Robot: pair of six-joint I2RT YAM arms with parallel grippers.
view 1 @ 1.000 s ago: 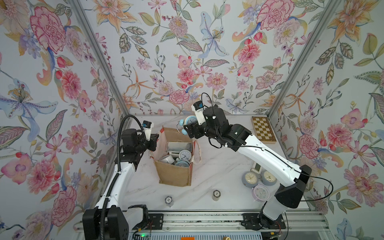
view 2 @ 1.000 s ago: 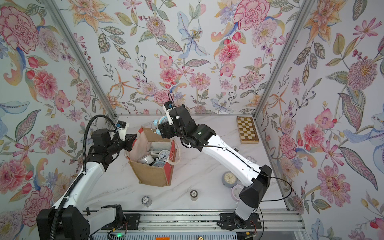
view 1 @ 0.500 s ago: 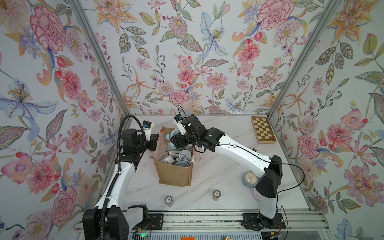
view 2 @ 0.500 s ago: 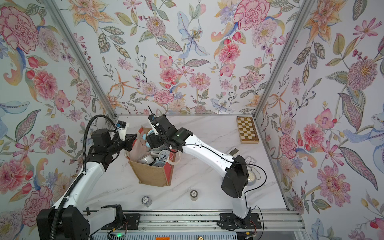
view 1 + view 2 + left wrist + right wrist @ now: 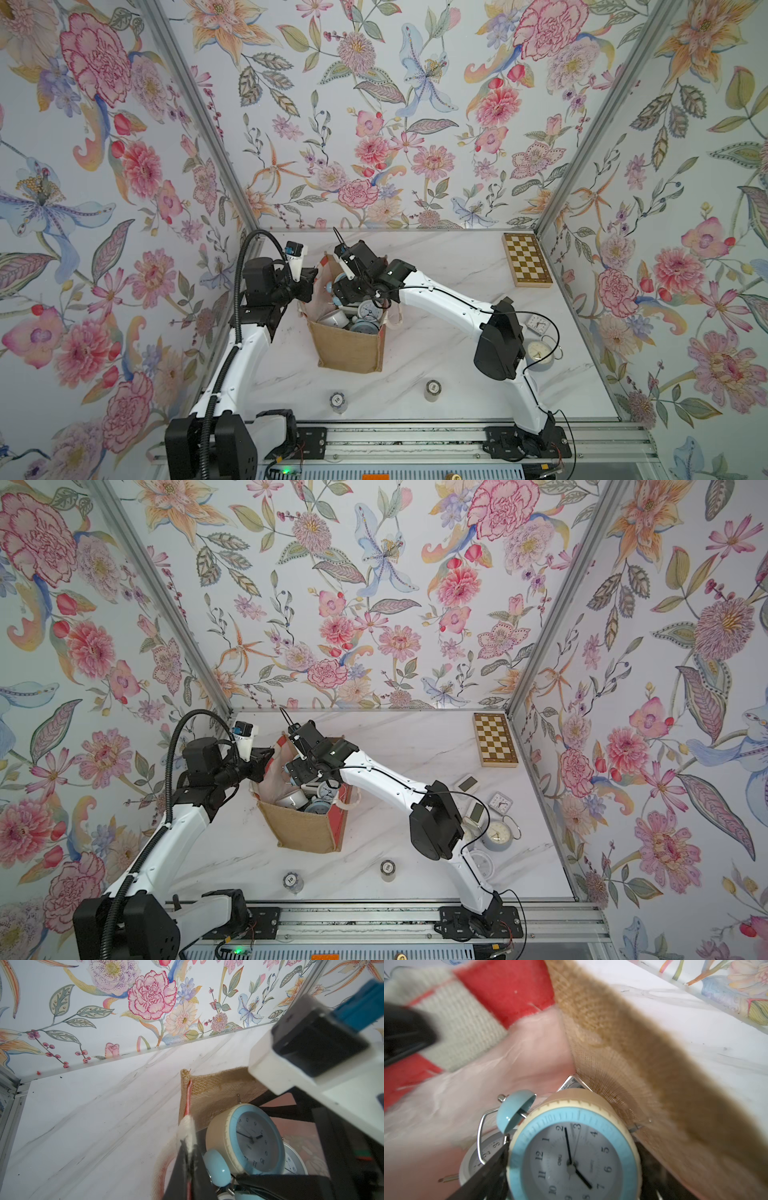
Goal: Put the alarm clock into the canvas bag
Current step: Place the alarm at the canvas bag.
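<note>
Now, right gripper (image 5: pixel 348 291) wide yet snug on alarm clock (image 5: pixel 572 1159) inside canvas bag (image 5: pixel 349 351); left gripper (image 5: pixel 188 1157) tight on strap handle (image 5: pixel 187 1131)

Both arms are the same build: white moulded links, black joint housings. Left arm (image 5: pixel 245 357) carries a fat black corrugated conduit (image 5: pixel 236 291). Right arm (image 5: pixel 432 305) only has a thin black wire (image 5: pixel 457 296) running to its big black elbow block (image 5: pixel 496 347). The left's wrist camera (image 5: pixel 294 252) has a white bracket, black body and blue cap. Left gripper (image 5: pixel 188 1148) and right gripper (image 5: pixel 572 1144) have matte black, flat, tapered fingers. Left base (image 5: pixel 208 446) is black and boxy.
</note>
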